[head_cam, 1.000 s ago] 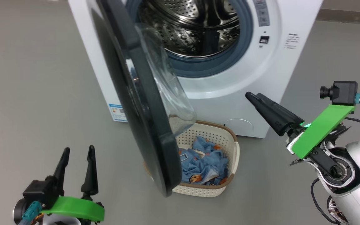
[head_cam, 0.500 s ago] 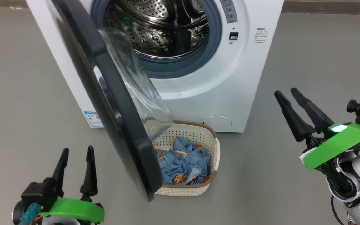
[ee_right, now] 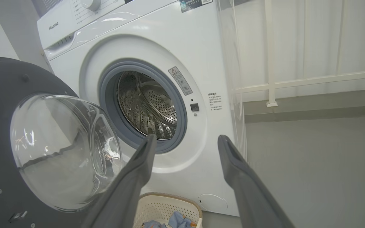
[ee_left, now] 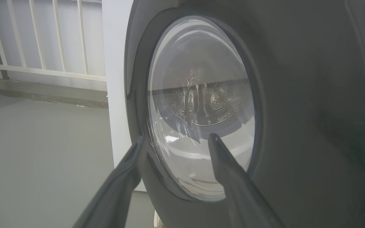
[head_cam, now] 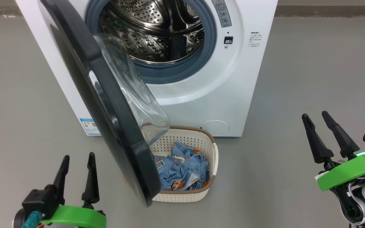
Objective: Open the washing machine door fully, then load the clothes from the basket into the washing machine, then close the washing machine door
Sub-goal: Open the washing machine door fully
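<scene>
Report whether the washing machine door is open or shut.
Open: the washing machine door stands swung out, the steel drum exposed; its lower edge hides part of the basket.

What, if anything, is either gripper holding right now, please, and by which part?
Nothing is held: the left gripper and the right gripper both stand open and empty.

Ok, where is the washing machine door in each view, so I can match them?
Head view: the washing machine door stands open edge-on, from upper left down to bottom centre, hiding the basket's left end.
Left wrist view: the door's outer face, centre and right, glass in the middle.
Right wrist view: the door at left, glass bulging toward the camera.
Shared landmark: the steel drum, seen through the glass in the left wrist view.
</scene>
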Controlling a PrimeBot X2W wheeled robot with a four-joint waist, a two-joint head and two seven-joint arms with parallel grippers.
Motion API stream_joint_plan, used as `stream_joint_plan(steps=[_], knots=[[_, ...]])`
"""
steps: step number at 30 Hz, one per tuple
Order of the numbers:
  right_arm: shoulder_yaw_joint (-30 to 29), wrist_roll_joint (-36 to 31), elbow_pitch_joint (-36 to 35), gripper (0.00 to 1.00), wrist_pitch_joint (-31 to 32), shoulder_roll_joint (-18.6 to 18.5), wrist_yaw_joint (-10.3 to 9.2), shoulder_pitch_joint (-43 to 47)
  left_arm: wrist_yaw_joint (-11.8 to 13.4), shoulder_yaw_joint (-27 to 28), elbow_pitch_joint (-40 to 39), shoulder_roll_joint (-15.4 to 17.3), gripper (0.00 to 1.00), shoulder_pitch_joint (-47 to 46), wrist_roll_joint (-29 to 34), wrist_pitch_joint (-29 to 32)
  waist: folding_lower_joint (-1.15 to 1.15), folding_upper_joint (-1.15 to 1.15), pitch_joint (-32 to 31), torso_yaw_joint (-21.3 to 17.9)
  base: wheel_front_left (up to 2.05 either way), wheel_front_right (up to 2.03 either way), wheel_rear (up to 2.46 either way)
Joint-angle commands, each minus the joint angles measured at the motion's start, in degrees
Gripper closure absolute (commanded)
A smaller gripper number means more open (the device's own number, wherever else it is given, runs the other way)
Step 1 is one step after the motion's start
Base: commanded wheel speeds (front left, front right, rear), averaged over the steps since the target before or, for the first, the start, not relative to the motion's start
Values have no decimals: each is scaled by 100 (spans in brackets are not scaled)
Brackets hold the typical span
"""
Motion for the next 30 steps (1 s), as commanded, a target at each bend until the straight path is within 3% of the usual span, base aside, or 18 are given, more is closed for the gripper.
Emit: stream_joint_plan(steps=[1,11,30], knots=[[-110,-249,-89,0,-71,-22,33,61,26,172,-203,144,0,-51,-36,2,0,0,-10,-13,0,0,0],[-918,-1434,-29,0,-74,480,33,393,51,99,-262,167,0,-30,-49,31,0,0,-60,-13,0,0,0],[-997,-1720,150,0,-75,665,33,434,75,43,-279,240,0,-101,-113,33,0,0,-75,-1,0,0,0]])
